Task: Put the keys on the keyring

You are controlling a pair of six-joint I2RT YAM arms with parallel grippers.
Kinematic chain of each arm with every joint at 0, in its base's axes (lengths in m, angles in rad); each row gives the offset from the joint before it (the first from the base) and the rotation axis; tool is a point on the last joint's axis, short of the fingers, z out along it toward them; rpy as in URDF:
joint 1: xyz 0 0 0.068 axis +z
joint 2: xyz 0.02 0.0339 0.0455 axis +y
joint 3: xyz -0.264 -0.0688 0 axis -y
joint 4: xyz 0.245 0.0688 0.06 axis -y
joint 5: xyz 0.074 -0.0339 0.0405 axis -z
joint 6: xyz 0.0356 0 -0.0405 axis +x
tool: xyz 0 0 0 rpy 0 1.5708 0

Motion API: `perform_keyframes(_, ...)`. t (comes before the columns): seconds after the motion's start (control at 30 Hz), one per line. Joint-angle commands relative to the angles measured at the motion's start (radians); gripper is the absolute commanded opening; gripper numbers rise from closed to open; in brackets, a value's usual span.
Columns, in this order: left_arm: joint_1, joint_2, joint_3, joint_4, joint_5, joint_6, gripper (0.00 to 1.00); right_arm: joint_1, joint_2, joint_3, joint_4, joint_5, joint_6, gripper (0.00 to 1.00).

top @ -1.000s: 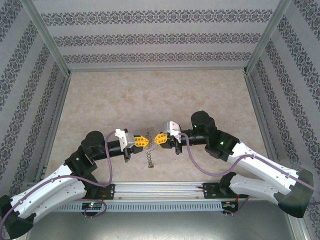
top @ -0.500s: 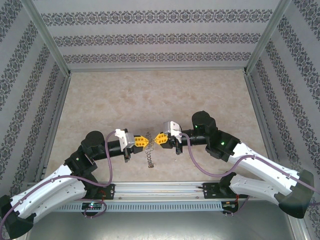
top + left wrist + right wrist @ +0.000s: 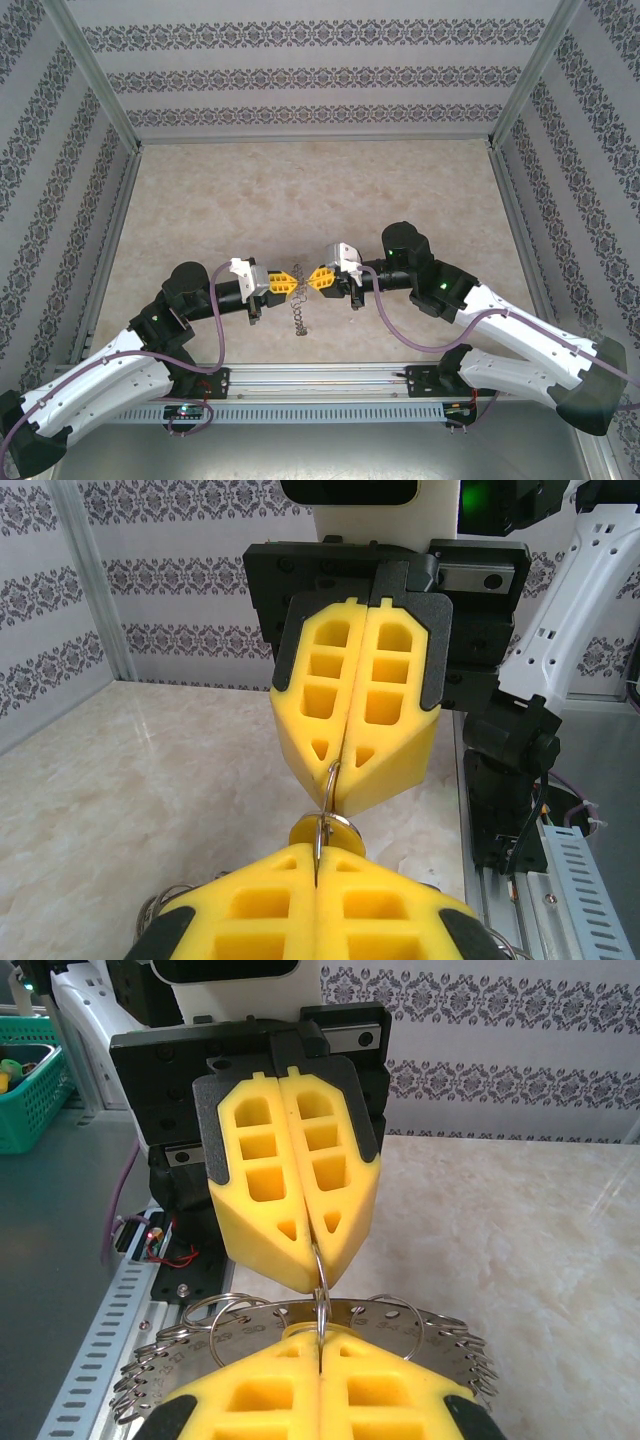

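My left gripper [image 3: 291, 282] and right gripper [image 3: 311, 279] meet tip to tip above the near middle of the table, both shut. Thin wire loops bridge the small gap between them, pinched by both sets of yellow fingers. In the left wrist view my left gripper [image 3: 318, 858] faces the right gripper [image 3: 341, 780], with the small yellow-orange key [image 3: 350, 834] just beyond my tips. The grey keyring [image 3: 298, 315] hangs below the junction. Its numbered plate and fringe of loops [image 3: 440, 1345] spread behind the right gripper [image 3: 320, 1338], under the left gripper [image 3: 318, 1270].
The marble-patterned table [image 3: 300, 190] stretches away to patterned walls on three sides. A metal rail [image 3: 320, 380] with both arm bases runs along the near edge. A green basket [image 3: 30, 1080] stands off the table beyond the left arm.
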Motion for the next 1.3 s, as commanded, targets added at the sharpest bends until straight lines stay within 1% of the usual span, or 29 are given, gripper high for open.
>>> perform_keyframes(0.0,0.011,-0.015,-0.004,0.071,0.009,0.023,0.0,0.005,0.001,0.001,0.014,-0.038,0.007,0.0)
perform_keyframes(0.47,0.012,-0.014,-0.002,0.071,0.012,0.024,0.0,0.005,-0.011,0.001,0.004,-0.027,0.007,0.0)
perform_keyframes(0.87,0.011,-0.013,0.001,0.071,0.011,0.028,0.0,0.005,0.009,0.014,0.001,-0.044,0.006,0.0)
perform_keyframes(1.27,0.011,-0.013,-0.002,0.073,0.012,0.029,0.0,0.005,-0.003,0.016,-0.007,-0.049,0.009,0.0)
